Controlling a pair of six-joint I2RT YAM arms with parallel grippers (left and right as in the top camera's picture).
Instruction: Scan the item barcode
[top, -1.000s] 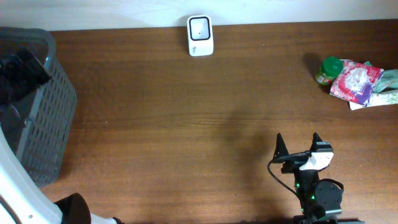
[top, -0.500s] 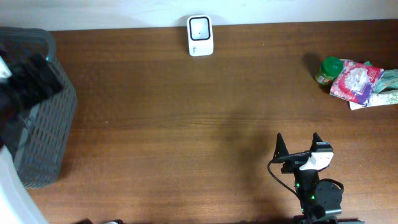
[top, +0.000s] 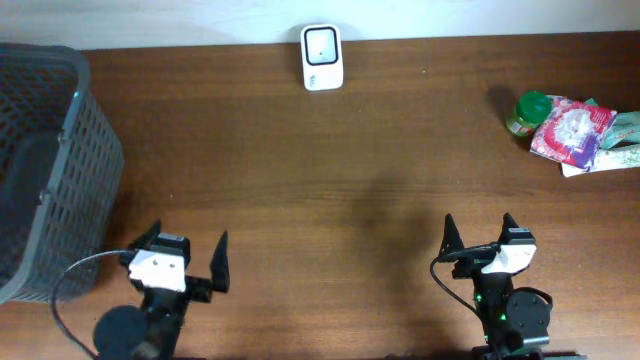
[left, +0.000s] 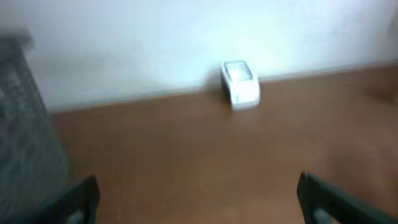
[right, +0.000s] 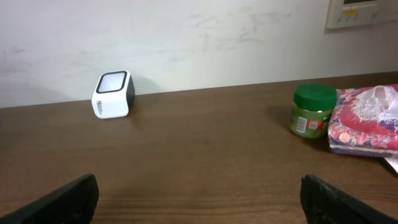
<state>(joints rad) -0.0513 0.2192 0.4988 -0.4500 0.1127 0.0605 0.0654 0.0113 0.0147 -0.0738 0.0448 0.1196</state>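
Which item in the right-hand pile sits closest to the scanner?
The green-lidded jar: it stands at the pile's edge toward the scanner; the packets lie beyond.

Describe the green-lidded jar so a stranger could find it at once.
On the brown wooden table, look to the far right corner, where a small heap of items lies. The jar stands upright at the heap's left edge, beside a pink floral packet; it alone has a round green lid.

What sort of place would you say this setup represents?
Most likely a mock shop checkout on a wooden table: a white barcode scanner by the wall, a grey basket at the left, and a green-lidded jar beside a floral packet.
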